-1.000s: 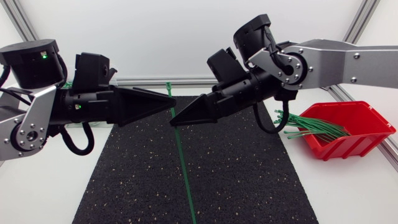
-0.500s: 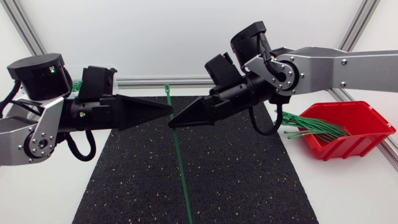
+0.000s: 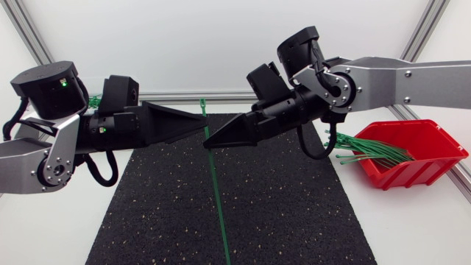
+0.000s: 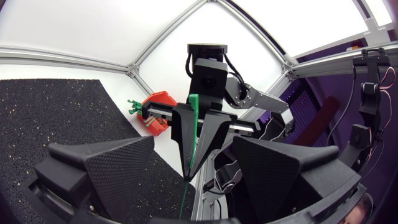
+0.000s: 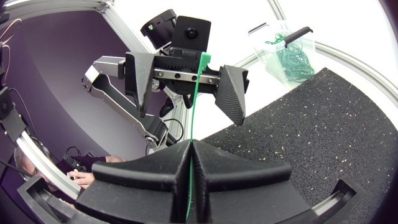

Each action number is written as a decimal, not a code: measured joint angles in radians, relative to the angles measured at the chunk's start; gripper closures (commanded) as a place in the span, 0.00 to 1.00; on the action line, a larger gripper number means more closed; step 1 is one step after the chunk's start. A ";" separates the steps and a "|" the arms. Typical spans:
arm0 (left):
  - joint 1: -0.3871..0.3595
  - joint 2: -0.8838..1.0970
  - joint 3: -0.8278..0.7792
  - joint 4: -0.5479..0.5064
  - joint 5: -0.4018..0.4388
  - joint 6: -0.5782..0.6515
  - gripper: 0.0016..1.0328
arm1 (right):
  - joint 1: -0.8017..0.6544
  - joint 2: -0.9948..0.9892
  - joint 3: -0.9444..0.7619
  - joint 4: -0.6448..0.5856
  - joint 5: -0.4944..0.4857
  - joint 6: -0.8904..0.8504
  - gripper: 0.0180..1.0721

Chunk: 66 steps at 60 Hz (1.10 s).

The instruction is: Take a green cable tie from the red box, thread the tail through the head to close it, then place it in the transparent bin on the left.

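Over the black mat's (image 3: 280,213) near edge trails the tail of the green cable tie (image 3: 213,184), which rises to the right pincer (image 3: 208,143), clamped shut on it above mid-mat. Just beyond, the left pincer (image 3: 200,121) stands wide open around the tie, touching nothing. It would best close squarely just under the head, with the strap kept straight for threading.

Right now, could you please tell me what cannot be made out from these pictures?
- The cable tie: its tail end is cut off by the head view's lower edge.
- The transparent bin: in the head view, mostly hidden behind the left arm.
- The spare ties in the red box: bundled and too fine to count in any view.
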 measured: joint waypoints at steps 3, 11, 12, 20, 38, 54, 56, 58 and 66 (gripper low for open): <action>0.000 0.006 0.002 0.005 -0.004 -0.004 0.30 | -0.003 0.000 -0.001 0.000 -0.006 0.000 0.95; 0.004 0.009 0.004 0.017 -0.005 -0.015 0.45 | -0.008 0.000 -0.010 0.000 -0.014 0.000 0.95; 0.005 0.009 0.004 0.018 -0.005 -0.017 0.47 | -0.008 0.000 -0.011 0.000 -0.014 0.000 0.95; 0.012 0.010 0.008 0.024 -0.013 -0.026 0.59 | -0.008 0.000 -0.013 0.000 -0.015 0.000 0.95; 0.012 0.018 0.009 0.037 -0.026 -0.030 0.69 | -0.007 0.005 -0.013 0.001 -0.015 0.000 0.95; 0.012 0.019 0.009 0.038 -0.026 -0.042 0.76 | -0.007 0.031 -0.013 0.001 -0.015 0.000 0.95; 0.012 0.019 0.009 0.038 -0.026 -0.045 0.76 | -0.006 0.033 -0.013 0.001 -0.015 0.000 0.95; 0.012 0.019 0.009 0.038 -0.026 -0.045 0.76 | -0.006 0.033 -0.013 0.001 -0.015 0.000 0.95; 0.012 0.019 0.009 0.038 -0.026 -0.052 0.77 | -0.006 0.033 -0.013 0.001 -0.015 0.000 0.95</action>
